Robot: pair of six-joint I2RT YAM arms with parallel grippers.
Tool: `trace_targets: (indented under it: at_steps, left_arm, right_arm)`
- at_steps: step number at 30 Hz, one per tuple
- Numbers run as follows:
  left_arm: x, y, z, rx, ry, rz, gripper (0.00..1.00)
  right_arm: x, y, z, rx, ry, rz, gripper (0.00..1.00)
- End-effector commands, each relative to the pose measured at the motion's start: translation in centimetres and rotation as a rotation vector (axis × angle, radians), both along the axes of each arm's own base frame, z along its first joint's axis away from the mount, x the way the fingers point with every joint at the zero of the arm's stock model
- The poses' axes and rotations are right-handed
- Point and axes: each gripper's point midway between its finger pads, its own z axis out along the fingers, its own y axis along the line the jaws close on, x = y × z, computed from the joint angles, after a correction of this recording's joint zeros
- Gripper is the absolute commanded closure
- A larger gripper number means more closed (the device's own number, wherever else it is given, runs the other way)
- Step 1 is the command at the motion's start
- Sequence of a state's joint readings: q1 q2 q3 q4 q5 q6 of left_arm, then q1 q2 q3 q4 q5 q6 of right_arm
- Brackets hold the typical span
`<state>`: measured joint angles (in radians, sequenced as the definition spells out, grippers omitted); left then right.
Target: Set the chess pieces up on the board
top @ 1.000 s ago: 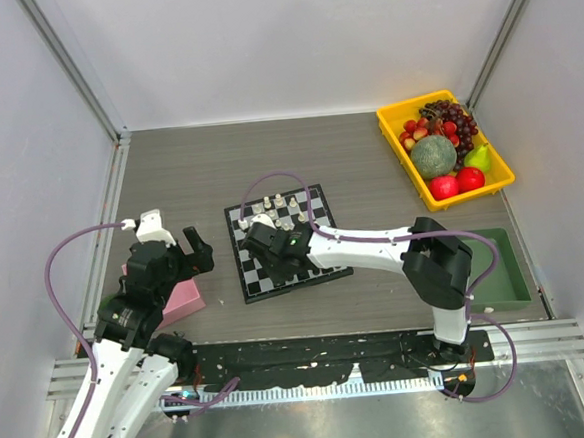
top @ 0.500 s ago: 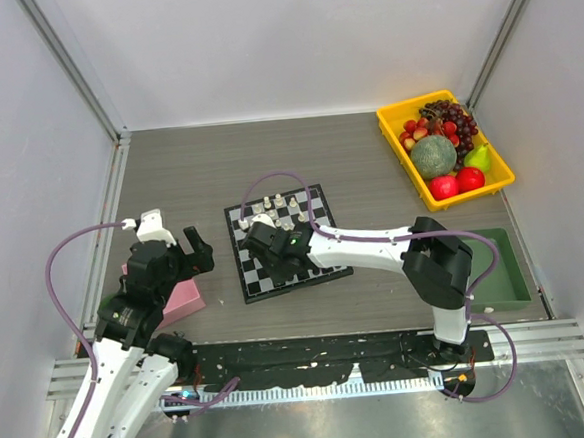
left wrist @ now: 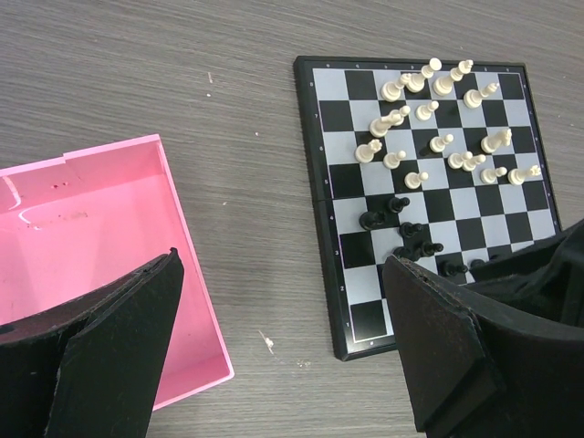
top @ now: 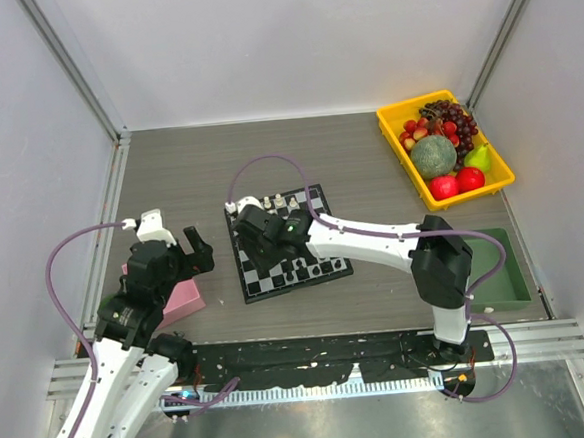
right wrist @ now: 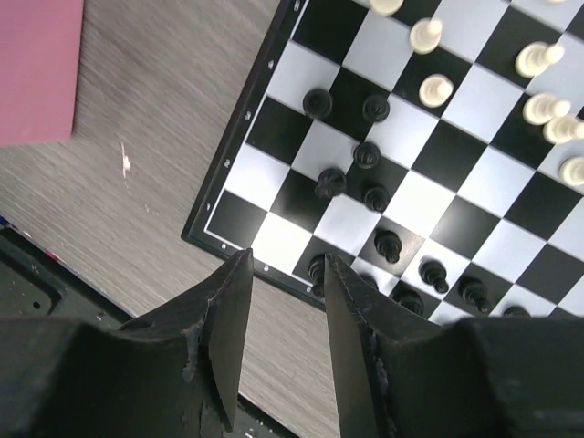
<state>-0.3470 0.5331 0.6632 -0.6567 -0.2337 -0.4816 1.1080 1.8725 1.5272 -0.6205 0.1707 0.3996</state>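
Observation:
The checkered board (top: 323, 227) lies in the middle of the table. White chess pieces (top: 273, 200) stand on its far rows and black pieces (top: 314, 269) on its near rows. My right gripper (top: 254, 229) hovers over the board's left side, open and empty. In the right wrist view, its fingertips (right wrist: 239, 274) frame the board's near edge (right wrist: 239, 245), with a black piece (right wrist: 317, 268) beside the right finger. My left gripper (top: 190, 248) is wide open and empty above the pink box. In the left wrist view, it (left wrist: 283, 310) looks down on bare table between the pink box (left wrist: 91, 228) and the board (left wrist: 339, 265).
The pink square box (top: 177, 298) sits left of the board under my left arm. A yellow tray (top: 402, 155) of fruit stands at the back right. A green bin (top: 506, 269) sits at the right, near my right arm's base.
My right gripper has moved from the board's near left part back toward its far left corner, uncovering black pieces on the near rows. The left arm has not moved.

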Motion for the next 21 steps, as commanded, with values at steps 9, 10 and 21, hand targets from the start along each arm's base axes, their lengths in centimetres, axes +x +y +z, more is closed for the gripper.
trace_targets:
  at_steps: [9,10,21]
  left_arm:
    - [0.2,0.3,1.1,0.006,-0.043,0.008,0.01]
    - [0.2,0.3,1.0,0.007,-0.042,0.008,0.01]
    - [0.2,0.4,0.8,0.017,-0.036,0.012,0.01]
  right_arm:
    - [2.6,1.8,-1.6,-0.018,-0.003,-0.013,0.57]
    - [2.6,1.8,-1.9,-0.026,-0.001,-0.013,0.57]
    - [3.7,1.7,-2.9,-0.049,0.000,-0.024,0.61]
